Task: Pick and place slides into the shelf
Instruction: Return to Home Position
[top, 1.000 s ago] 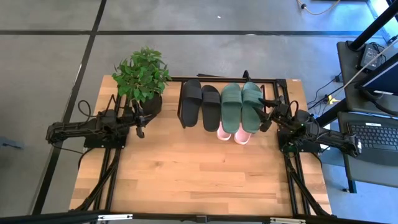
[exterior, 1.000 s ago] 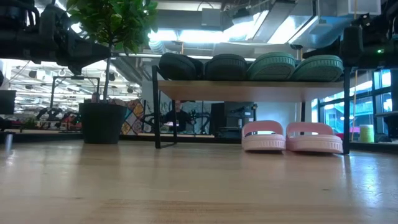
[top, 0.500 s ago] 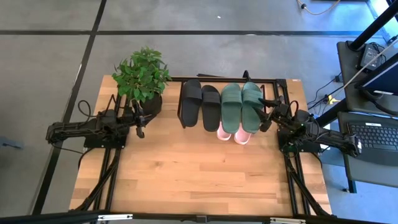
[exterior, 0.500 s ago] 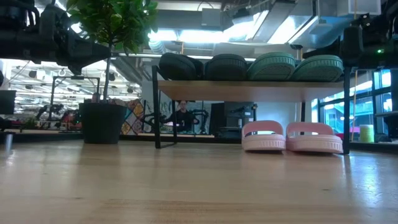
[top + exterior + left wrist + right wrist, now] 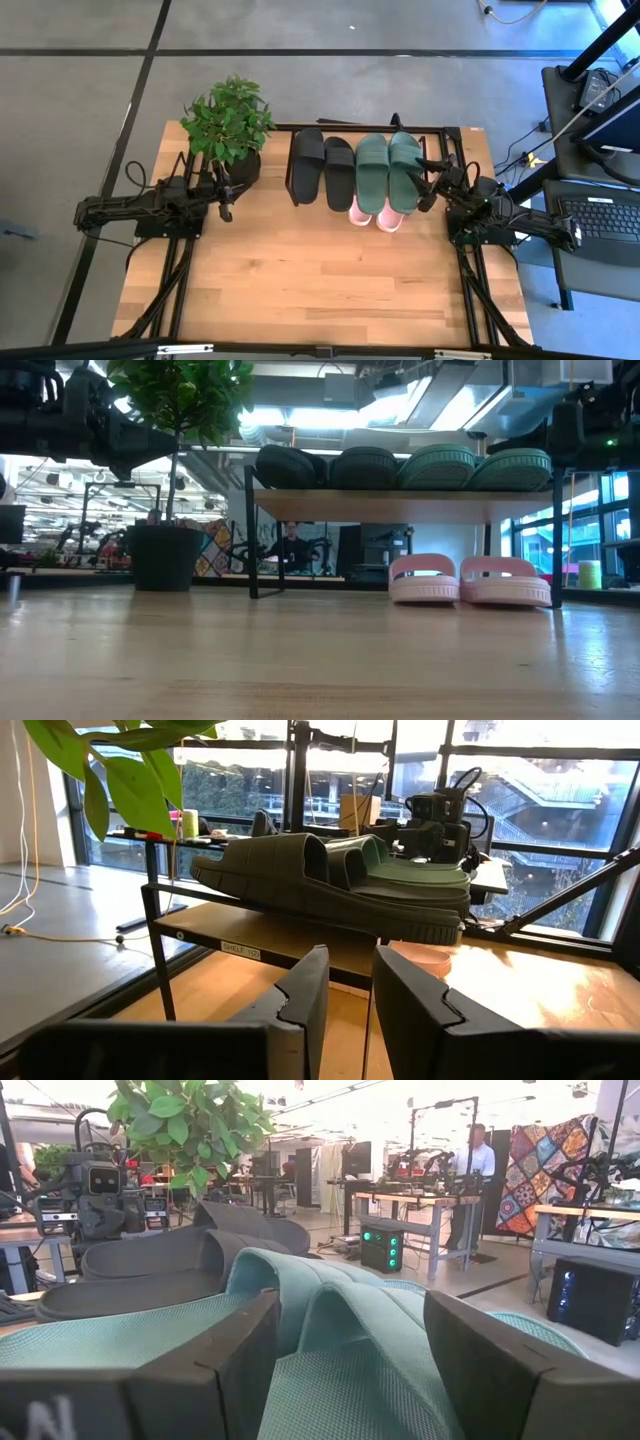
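Black slides [image 5: 308, 160] and green slides [image 5: 372, 170] top the shelf [image 5: 400, 506], pink slides [image 5: 424, 578] beneath (light, bendy rubber; pinch the strap, probably); left tool [image 5: 226, 206] and right tool [image 5: 429, 190] flank it, open, empty.

I work in an open lab; exposed ceiling ducts [image 5: 292, 436]; equipment desks [image 5: 400, 1202]; a laptop [image 5: 600, 217] beside my table [image 5: 300, 285].
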